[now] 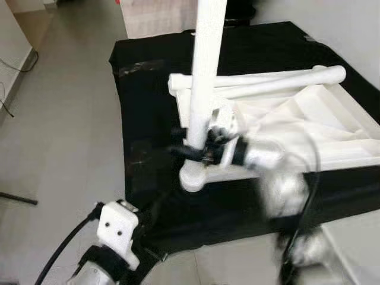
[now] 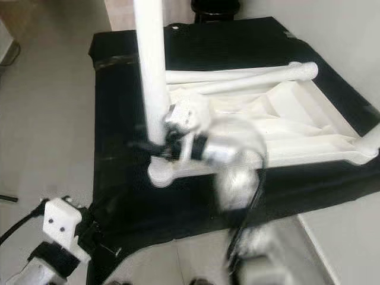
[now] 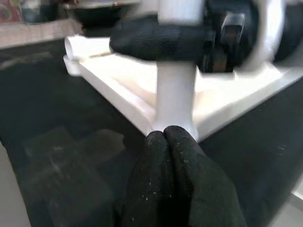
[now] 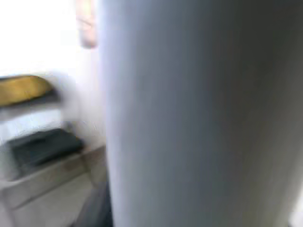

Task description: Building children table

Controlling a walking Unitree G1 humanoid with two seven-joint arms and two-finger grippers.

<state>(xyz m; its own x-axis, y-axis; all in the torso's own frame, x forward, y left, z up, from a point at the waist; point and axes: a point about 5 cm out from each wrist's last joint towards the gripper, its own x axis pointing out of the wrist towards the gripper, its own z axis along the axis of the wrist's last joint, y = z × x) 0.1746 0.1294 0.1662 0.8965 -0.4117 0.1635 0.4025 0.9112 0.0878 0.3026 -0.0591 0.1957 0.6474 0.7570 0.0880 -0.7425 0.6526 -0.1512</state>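
Between the right gripper's [image 1: 199,153] 2 black fingers stands the white table leg [image 1: 205,71], pinched low down and upright at the near corner of the upturned white tabletop [image 1: 320,127]. 2 more legs [image 1: 279,80] lie across the tabletop beyond. Everything rests on a black cloth [image 1: 148,119]. Facing the leg's base, the left gripper [image 3: 168,142] has its fingers pressed together.

Soft, even daylight; the white plastic tabletop [image 1: 309,124] is nearly overexposed against the black cloth [image 1: 148,119]. Motion blur smears the silver right arm [image 1: 285,184] at lower right; the right wrist view is wholly unfocused.
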